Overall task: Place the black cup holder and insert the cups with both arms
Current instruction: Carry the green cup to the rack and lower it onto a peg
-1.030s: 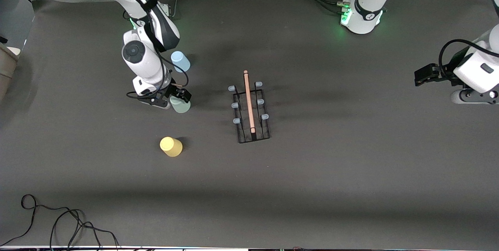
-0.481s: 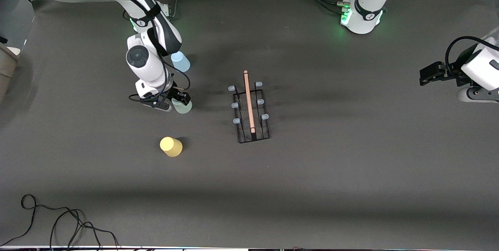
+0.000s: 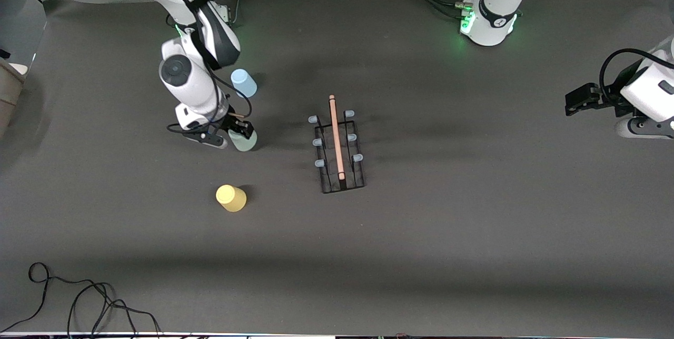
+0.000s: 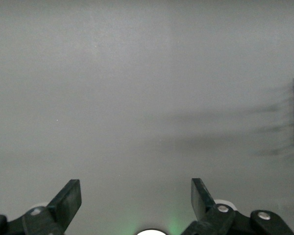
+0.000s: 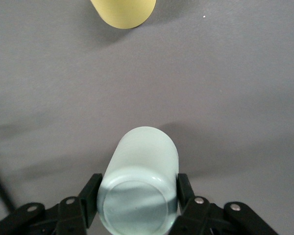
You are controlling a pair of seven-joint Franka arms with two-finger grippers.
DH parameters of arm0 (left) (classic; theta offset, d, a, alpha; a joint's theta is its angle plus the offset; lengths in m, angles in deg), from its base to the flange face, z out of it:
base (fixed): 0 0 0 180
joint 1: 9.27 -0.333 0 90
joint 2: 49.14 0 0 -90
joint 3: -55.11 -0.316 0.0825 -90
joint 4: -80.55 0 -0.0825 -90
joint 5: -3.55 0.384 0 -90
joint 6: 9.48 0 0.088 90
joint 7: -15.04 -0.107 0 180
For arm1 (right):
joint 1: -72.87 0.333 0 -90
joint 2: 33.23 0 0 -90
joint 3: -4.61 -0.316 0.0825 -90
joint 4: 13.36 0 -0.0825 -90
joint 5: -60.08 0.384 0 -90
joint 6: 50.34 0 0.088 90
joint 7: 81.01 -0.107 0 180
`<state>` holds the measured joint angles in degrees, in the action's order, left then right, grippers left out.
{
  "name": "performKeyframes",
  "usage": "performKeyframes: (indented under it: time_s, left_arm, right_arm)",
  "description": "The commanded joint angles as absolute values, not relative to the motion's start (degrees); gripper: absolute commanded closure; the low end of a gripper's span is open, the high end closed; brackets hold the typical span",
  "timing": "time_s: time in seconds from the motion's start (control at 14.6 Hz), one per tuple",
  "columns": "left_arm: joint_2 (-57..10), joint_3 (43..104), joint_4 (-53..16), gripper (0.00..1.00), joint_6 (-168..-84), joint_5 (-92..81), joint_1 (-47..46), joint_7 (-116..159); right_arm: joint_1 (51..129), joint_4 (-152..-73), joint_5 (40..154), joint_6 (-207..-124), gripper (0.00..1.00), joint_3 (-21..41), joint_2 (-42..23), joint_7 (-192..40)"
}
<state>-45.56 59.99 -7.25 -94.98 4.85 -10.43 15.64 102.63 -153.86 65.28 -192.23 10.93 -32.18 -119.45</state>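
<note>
grey-green cup (image 5: 139, 186) clamped between right jaws; left jaws spread, waiting

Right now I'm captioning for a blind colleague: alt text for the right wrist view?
The right pincer is shut on the pale grey-green cup, one finger on each side, above the grey table. The yellow cup stands apart on the table.

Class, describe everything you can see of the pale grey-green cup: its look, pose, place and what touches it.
The pale grey-green cup is a small, matte, plastic-looking tumbler with plain walls, its closed base facing the right wrist camera. The right hand has a finger against each side of it. It sits toward the right arm's end of the table, between the light blue cup and the nearer yellow cup.
</note>
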Motion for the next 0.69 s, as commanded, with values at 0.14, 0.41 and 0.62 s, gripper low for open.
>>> performKeyframes:
  time_s: [0.14, 0.41, 0.62]
  left_arm:
    - [-46.33, 60.12, -7.25, 0.00, -95.08, 5.57, -10.15, 15.57]
    - [-46.24, 60.12, -7.16, 0.00, -95.52, 5.48, -10.15, 15.57]
    - [-46.24, 60.21, -7.16, 0.00, -95.61, 5.40, -10.15, 15.48]
  right_arm:
    - [107.73, -152.50, 69.47, -185.17, 1.00, 10.94, -40.35, -127.75]
    - [113.11, -147.23, 70.45, -184.99, 1.00, 10.85, -39.65, -138.47]
    - [116.10, -144.06, 70.45, -184.99, 1.00, 10.76, -38.25, -144.80]
